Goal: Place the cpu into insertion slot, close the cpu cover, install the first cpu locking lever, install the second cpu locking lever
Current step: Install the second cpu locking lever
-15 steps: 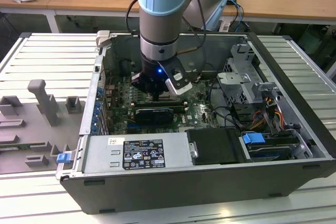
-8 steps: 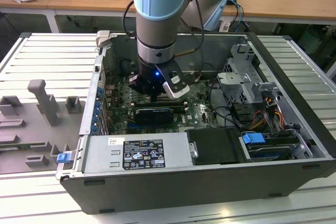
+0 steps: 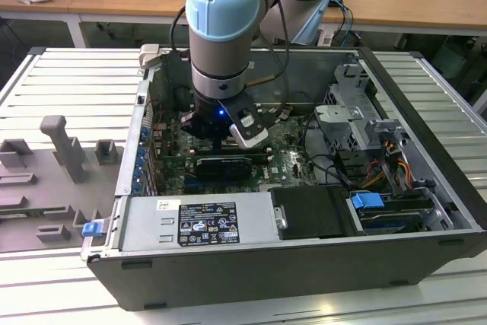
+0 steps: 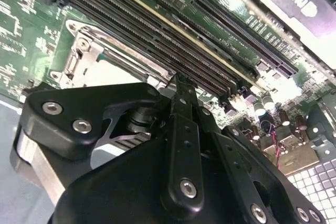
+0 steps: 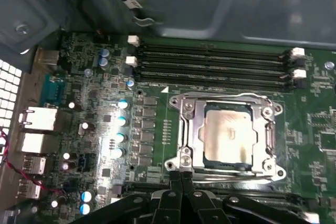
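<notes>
In the first wrist view the cpu lies flat in the insertion slot on the green board. The silvery cpu cover is folded down around it, and the chip's pale top shows through the cut-out. Thin wire levers run along the socket's edges; I cannot tell whether they are latched. My gripper hovers at one edge of the socket, its black fingers pressed together with nothing visible between them. In the second wrist view the fingertip sits beside the socket frame. The exterior view has the gripper down inside the open computer case.
Long black memory slots run along the socket's far side and more lie close to the fingers. Capacitors and rear ports stand on the board. A power supply and a drive cage crowd the case.
</notes>
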Action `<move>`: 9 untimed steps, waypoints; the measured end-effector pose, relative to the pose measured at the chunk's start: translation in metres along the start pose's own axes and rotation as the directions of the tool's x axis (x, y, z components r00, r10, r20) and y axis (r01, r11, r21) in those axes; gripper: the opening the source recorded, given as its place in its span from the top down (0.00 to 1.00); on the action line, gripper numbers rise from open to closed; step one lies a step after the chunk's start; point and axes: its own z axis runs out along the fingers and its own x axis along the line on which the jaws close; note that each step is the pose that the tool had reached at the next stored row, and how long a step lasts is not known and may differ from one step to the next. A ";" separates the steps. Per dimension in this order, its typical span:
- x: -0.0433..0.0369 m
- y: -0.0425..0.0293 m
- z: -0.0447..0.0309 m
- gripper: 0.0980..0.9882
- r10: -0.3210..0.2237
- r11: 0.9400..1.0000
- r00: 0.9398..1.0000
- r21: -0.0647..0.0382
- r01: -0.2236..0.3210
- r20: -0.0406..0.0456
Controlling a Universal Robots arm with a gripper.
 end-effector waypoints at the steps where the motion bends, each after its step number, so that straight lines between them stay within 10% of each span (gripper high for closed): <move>1: 0.0010 -0.0003 0.0009 0.99 -0.004 1.000 1.000 -0.008 0.004 0.000; 9: 0.0041 -0.0007 0.0092 0.99 -0.012 1.000 1.000 -0.025 0.012 -0.001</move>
